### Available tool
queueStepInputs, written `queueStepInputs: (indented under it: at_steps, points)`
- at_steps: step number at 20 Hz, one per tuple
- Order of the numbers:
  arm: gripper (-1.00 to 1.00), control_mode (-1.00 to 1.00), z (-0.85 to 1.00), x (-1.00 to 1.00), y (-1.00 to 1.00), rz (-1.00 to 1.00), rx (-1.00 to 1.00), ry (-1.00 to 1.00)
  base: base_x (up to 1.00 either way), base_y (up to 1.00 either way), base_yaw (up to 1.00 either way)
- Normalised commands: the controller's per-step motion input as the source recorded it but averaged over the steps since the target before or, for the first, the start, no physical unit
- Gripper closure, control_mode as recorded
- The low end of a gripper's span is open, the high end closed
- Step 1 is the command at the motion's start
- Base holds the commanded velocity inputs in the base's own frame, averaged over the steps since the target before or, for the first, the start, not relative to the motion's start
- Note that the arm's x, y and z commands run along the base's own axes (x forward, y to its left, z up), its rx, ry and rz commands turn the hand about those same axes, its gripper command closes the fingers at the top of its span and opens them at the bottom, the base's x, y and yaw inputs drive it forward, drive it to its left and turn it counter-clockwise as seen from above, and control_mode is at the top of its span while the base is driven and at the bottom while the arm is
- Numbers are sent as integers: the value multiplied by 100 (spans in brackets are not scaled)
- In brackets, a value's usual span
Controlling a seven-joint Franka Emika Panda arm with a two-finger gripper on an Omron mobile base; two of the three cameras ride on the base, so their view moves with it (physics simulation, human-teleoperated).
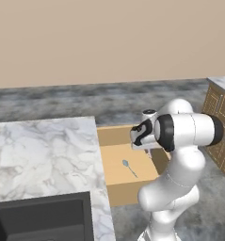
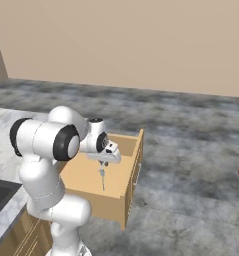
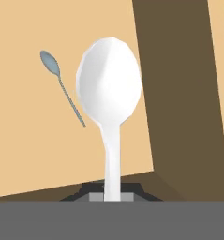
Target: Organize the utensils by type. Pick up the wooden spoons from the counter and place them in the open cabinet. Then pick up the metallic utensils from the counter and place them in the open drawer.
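Observation:
My gripper [image 2: 101, 164] hangs over the open drawer [image 1: 117, 155], shut on the handle of a whitish metallic utensil [image 3: 108, 86]. Its bowl points down toward the drawer's floor [image 3: 29, 140] and is held clear of it. In the right base view this spoon [image 2: 102, 179] dangles as a thin sliver under the hand. A bluish metallic utensil [image 1: 129, 168] lies flat on the drawer's bottom; in the hand view the bluish spoon [image 3: 61, 86] is just left of the held one. The wooden spoons and the open cabinet are out of view.
The marbled counter [image 1: 43, 150] runs left of the drawer, with a dark sink [image 1: 38, 219] at its near end. The drawer's shadowed side wall [image 3: 179, 93] stands right of the held spoon. Wooden cabinet fronts [image 1: 220, 127] stand at the far right across the grey floor.

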Motion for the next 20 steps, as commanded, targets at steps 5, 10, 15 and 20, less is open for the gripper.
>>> queueStepInputs:
  at_steps: [5, 10, 15, 20]
  points:
    - [100, -100, -37, 11, 1, -5, 0, 0, 0, 0, 0]
    - [100, -100, -39, 14, 1, -1, 0, 1, 0, 0, 0]
    - [100, -100, -38, 20, 1, 0, 3, 0, 0, 0, 0]
    - [100, -100, -38, 24, 2, 0, 4, 0, 0, 0, 0]
